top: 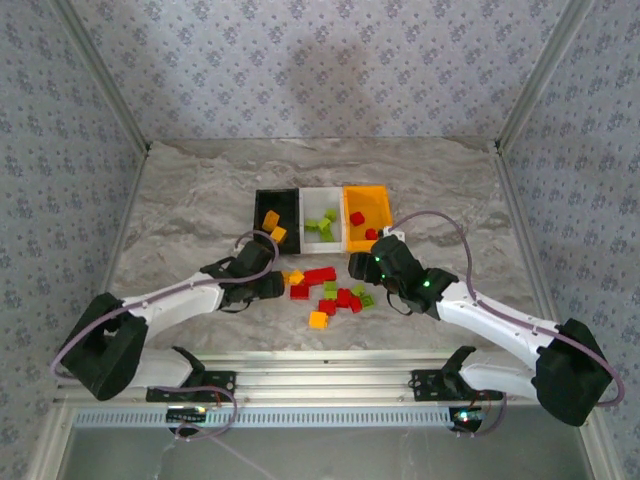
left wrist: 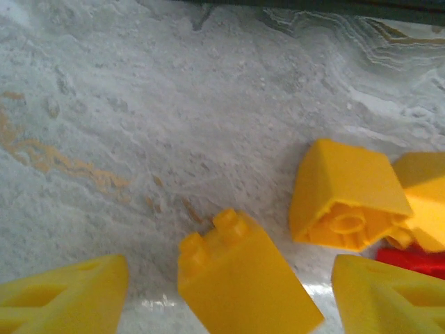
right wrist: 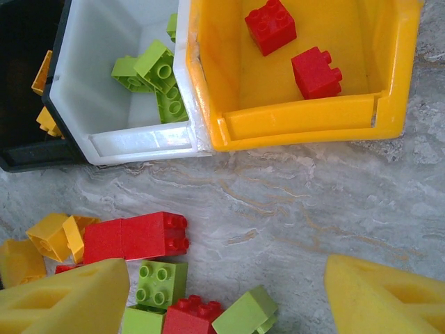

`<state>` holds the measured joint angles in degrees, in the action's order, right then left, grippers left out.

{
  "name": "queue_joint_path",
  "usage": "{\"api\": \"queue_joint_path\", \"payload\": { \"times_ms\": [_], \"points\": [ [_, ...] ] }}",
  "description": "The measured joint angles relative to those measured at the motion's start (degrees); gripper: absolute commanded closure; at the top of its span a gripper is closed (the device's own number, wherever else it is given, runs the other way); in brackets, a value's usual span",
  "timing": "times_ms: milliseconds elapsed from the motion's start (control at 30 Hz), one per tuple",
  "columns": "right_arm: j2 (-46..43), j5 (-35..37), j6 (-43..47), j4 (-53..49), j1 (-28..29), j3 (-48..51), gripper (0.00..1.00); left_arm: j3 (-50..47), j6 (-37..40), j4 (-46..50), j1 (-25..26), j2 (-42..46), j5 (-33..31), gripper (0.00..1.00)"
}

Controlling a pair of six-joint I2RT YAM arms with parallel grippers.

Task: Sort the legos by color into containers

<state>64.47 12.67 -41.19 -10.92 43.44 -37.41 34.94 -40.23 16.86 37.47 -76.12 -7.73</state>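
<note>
From above, three bins sit side by side on the grey table (top: pixel 200 200): the black bin (top: pixel 262 200), the white bin (top: pixel 310 197) and the orange-yellow bin (top: pixel 372 200). The black one has yellow bricks in it, the white one has green bricks, and the orange-yellow one has red bricks. A pile of loose legos (top: pixel 330 292) lies just in front of the bins, between the two claws. The left gripper (top: pixel 280 284) is low at the left end of the pile. The right gripper (top: pixel 356 266) is near the front of the orange-yellow bin. The left wrist camera shows the left gripper's fingers (left wrist: pixel 62 296) apart, with a yellow brick (left wrist: pixel 243 278) standing between them. There is a gap on each side, so the claw is not squeezing it. A second yellow brick (left wrist: pixel 348 202) lies tipped over nearby, beside a red brick (left wrist: pixel 410 261). The right wrist camera shows the right gripper's fingers (right wrist: pixel 66 299) spread wide with nothing held. Beyond them are two red legos (right wrist: pixel 316 72) in the orange-yellow bin and green legos (right wrist: pixel 156 69) in the white bin. Red, yellow and green bricks lie loose on the table near the left finger.
</note>
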Motion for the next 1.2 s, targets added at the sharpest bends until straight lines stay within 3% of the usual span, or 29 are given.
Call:
{"api": "queue_joint_path", "payload": {
  "times_ms": [100, 333, 533, 667, 833, 1033, 1133, 1200],
  "points": [
    [0.0, 0.0, 0.0, 0.0, 0.0, 0.0, 0.24, -0.4, 0.0, -1.1, -0.9, -1.6, 0.4, 0.46],
    [0.0, 0.0, 0.0, 0.0, 0.0, 0.0, 0.24, -1.7, 0.0, -0.5, -0.8, -0.4, 0.6, 0.63],
    [0.0, 0.0, 0.0, 0.0, 0.0, 0.0, 0.23, -0.7, 0.1, 4.4, -0.7, 6.6, -0.2, 0.66],
    [0.1, 0.0, 0.0, 0.0, 0.0, 0.0, 0.24, 7.1, 1.2, 8.1, -0.7, 7.6, -1.6, 0.66],
    [0.5, 0.0, 0.0, 0.0, 0.0, 0.0, 0.24, 21.4, 4.3, 8.4, -2.3, -0.8, -3.5, 0.68],
    [0.5, 0.0, -0.5, -0.1, 0.0, 0.1, 0.23, 35.8, 8.0, 9.1, -6.0, -17.4, -5.8, 0.68],
    [0.5, -0.1, -0.9, -0.2, 0.0, 0.4, 0.23, 42.1, 9.5, 11.2, -6.8, -24.3, -6.9, 0.63],
    [0.4, -0.5, -1.1, -0.4, 0.0, 0.7, 0.23, 46.0, 10.3, 12.8, -7.1, -27.7, -7.5, 0.53]
  ]
}}
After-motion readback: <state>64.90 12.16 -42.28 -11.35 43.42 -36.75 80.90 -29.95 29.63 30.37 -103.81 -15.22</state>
